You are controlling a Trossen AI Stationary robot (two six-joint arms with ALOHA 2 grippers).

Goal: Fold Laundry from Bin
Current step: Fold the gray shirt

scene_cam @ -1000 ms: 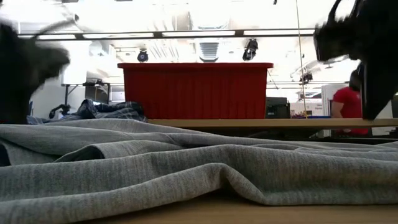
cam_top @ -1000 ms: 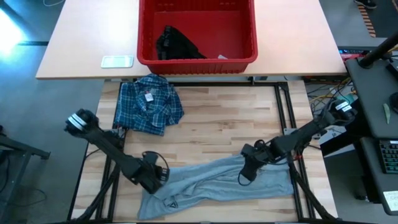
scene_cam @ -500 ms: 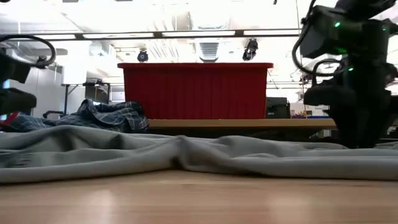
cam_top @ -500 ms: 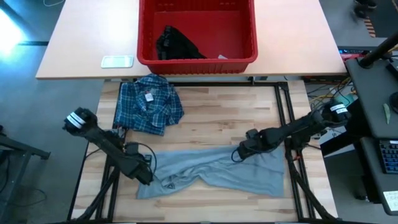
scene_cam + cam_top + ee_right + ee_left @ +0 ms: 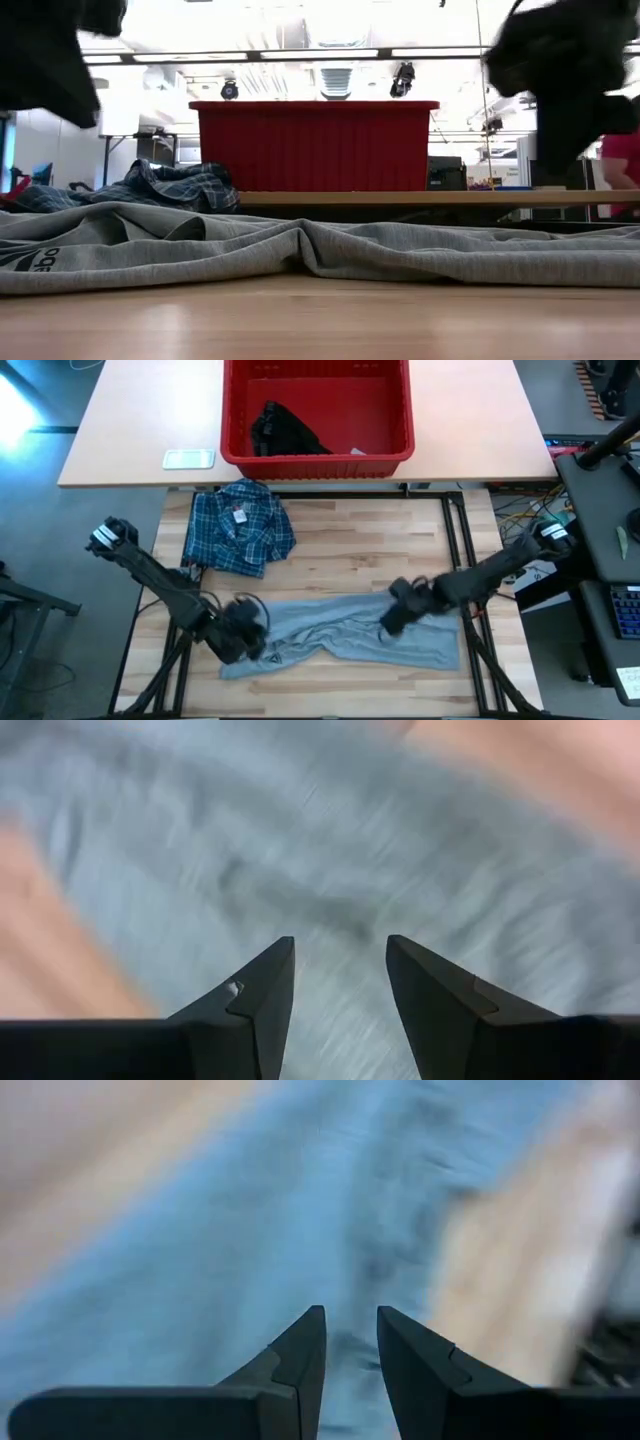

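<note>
The light grey T-shirt lies spread across the near part of the wooden table, its dark logo near its left end; it also shows in the low view. My left gripper hovers over the shirt's left end, open and empty. My right gripper hovers over its right half, open and empty. The plaid shirt lies bunched at the far left of the wooden table. The red bin stands behind it with a black garment inside.
A small pale flat object lies left of the bin on the back table. The black frame rails run along the wooden table's sides. Bare wood lies between the grey shirt and the bin.
The grey T-shirt has slid from the near edge toward the far edge and now lies flatter and more spread out. Both grippers went toward the far edge with it, then came back a little toward the near edge and rose off the table.
</note>
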